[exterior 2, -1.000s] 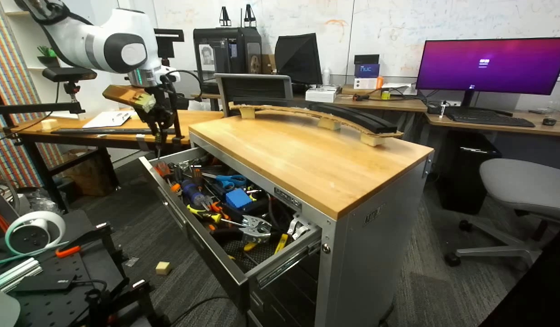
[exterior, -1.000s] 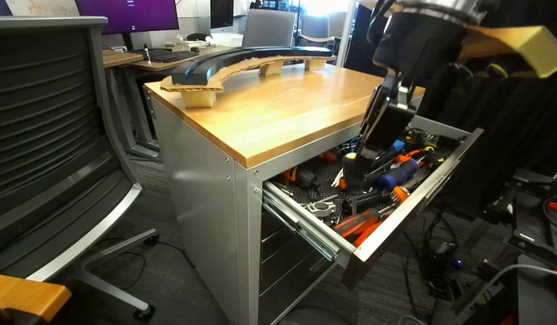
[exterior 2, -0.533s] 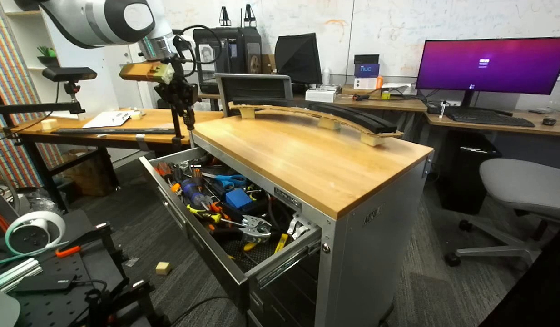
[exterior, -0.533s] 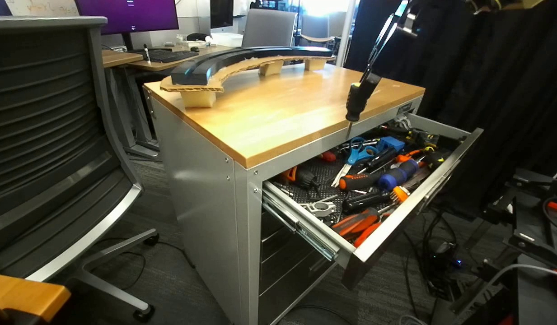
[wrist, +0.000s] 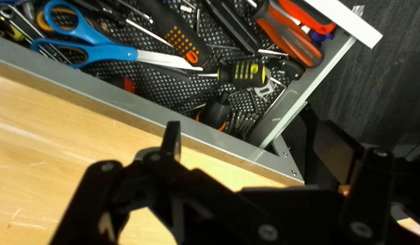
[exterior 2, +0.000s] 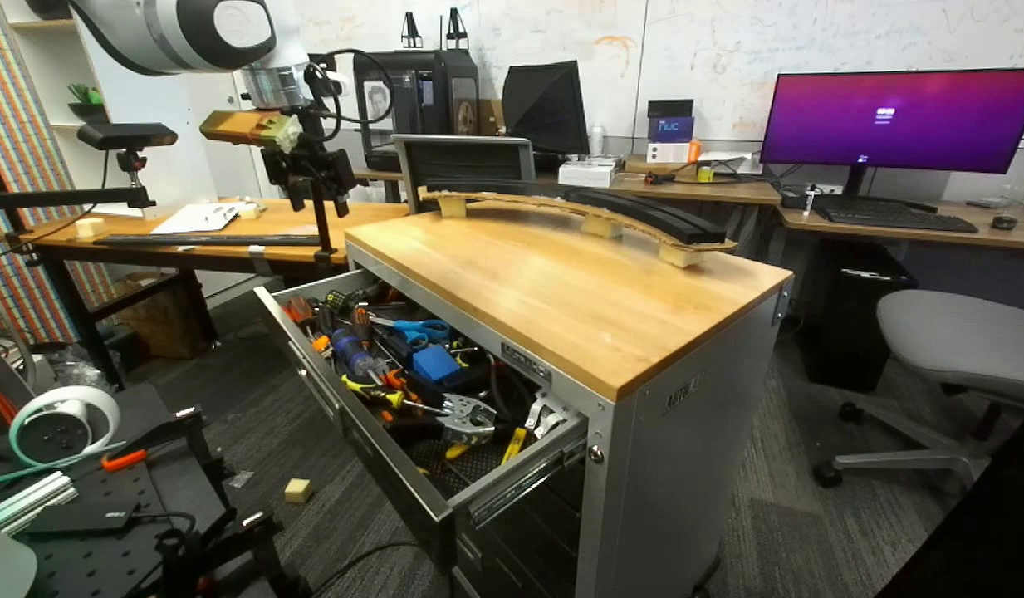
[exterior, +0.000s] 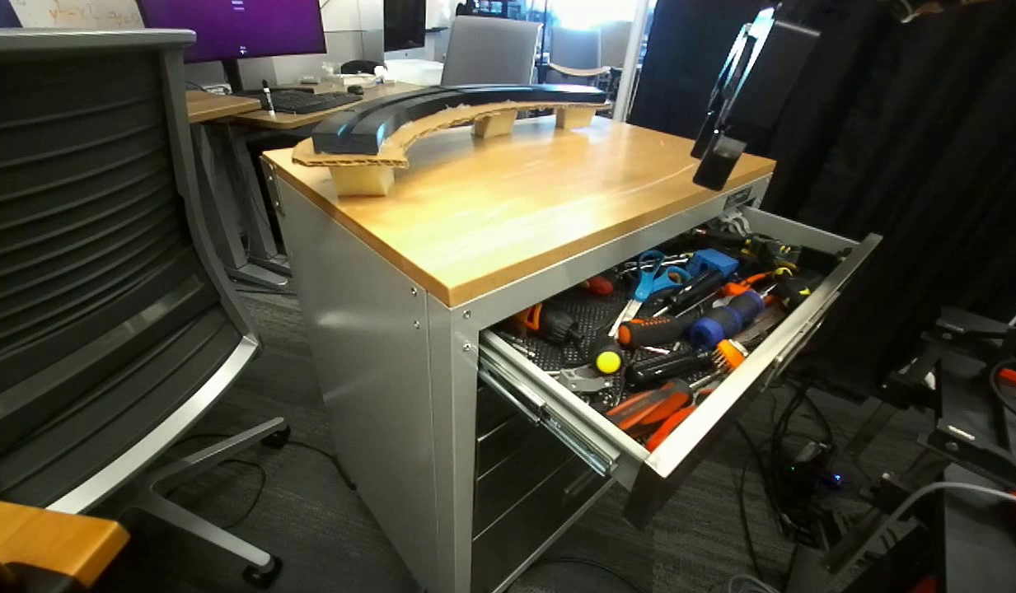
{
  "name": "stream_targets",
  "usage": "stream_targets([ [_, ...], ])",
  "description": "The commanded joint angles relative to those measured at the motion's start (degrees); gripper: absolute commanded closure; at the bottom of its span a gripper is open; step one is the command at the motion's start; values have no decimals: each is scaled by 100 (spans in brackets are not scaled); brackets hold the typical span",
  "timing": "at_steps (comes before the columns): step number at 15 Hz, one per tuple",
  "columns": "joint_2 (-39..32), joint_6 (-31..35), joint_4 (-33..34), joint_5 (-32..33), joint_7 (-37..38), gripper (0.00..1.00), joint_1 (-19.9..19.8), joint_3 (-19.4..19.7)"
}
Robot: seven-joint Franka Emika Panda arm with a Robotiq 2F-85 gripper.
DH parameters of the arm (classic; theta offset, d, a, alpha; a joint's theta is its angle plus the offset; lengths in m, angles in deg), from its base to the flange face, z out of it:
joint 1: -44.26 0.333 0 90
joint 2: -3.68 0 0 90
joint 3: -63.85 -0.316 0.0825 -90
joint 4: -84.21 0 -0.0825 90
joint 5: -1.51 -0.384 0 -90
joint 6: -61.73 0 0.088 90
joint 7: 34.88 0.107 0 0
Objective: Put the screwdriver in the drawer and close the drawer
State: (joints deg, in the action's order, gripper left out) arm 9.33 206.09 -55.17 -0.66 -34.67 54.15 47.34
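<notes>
1. At one o'clock in the wrist view, the screwdriver (wrist: 242, 74) lies in the pulled-out drawer (wrist: 300, 90), handle yellow-striped, shaft toward nine o'clock.
2. From six o'clock the gripper (wrist: 254, 144) juts in there, jaws wide apart.
3. An exterior view shows the screwdriver's round yellow end (exterior: 608, 361) face-on.
4. Only an exterior view shows the white arm (exterior 2: 134, 29), toward ten o'clock.
5. "CRAFTSMAN" marks an orange-and-grey handle (wrist: 298, 47) at the wrist view's two o'clock.
6. "NUC" marks a blue box (exterior 2: 670, 129), one o'clock in an exterior view.
</notes>
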Motion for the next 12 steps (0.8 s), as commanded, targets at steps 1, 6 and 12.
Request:
stream_targets([
  [1,779,-1209,-261,-213,-85,0,204,164],
  [6,1493,-3225,-802,-372,463,0,191,217],
  [12,1235,-1337,-2108,-406,979,0,299,46],
])
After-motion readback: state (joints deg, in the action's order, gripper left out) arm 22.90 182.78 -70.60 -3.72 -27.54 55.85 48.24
